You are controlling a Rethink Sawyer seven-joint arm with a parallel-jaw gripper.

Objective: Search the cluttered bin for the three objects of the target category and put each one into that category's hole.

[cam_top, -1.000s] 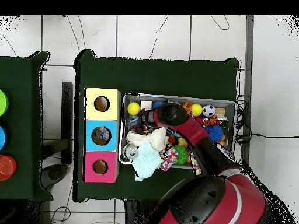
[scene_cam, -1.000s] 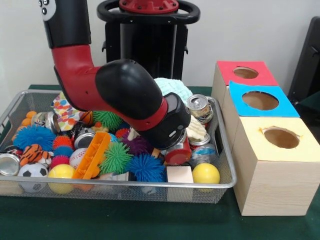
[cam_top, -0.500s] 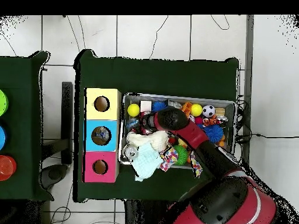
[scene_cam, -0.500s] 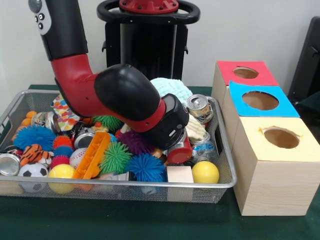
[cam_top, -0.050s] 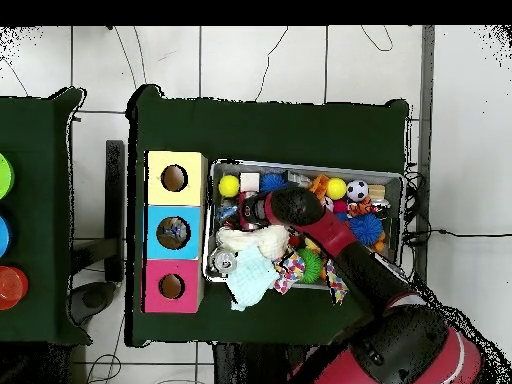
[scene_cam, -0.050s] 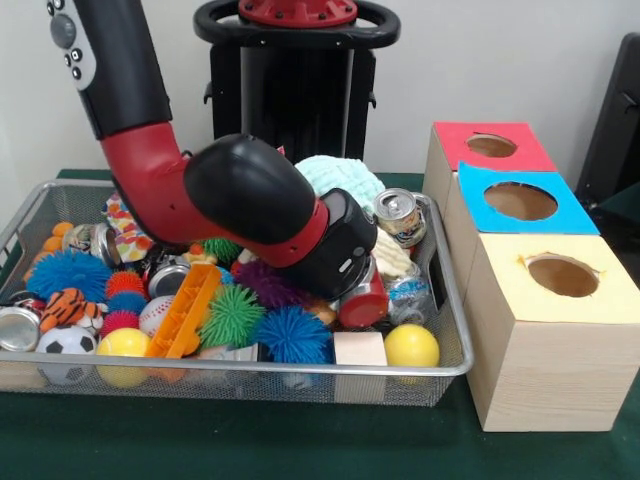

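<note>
Front view: my wrist is buried in the wire bin (scene_cam, -0.050s: 455, 340), its red end at the bin's four o'clock; I cannot tell how my fingers stand. I judge I'm mid-search; next comes a lift toward the holed boxes (scene_cam, -0.050s: 545, 310). Balls and cans crowd the bin.

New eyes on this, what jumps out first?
The big red and black arm, bent low into the wire bin and hiding its middle. Around it lies a heap of spiky balls, cans and toys, with a yellow ball at the front. Beside the bin stand three boxes with holes: red, blue, yellow.
</note>
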